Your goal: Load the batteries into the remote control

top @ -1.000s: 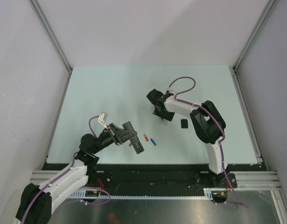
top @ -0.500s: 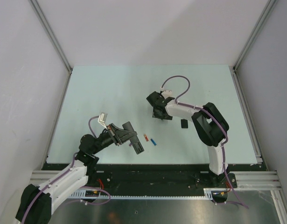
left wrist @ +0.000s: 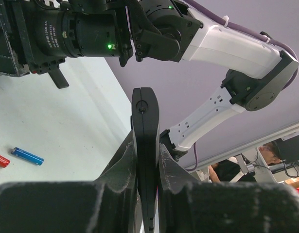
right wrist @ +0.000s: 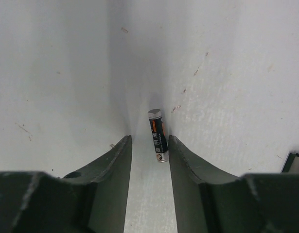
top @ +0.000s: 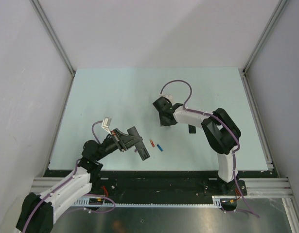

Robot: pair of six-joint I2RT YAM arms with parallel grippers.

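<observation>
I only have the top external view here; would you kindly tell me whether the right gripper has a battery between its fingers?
Observer: Yes, the right wrist view shows a dark battery between the fingers of the right gripper.
Operator: Thank you. Is it clamped?
Observer: No, the jaws stand wider than it, with a gap on one side.
Operator: And the other arm?
Observer: Its wrist view shows the left gripper shut on the remote control, held edge-on.
</observation>
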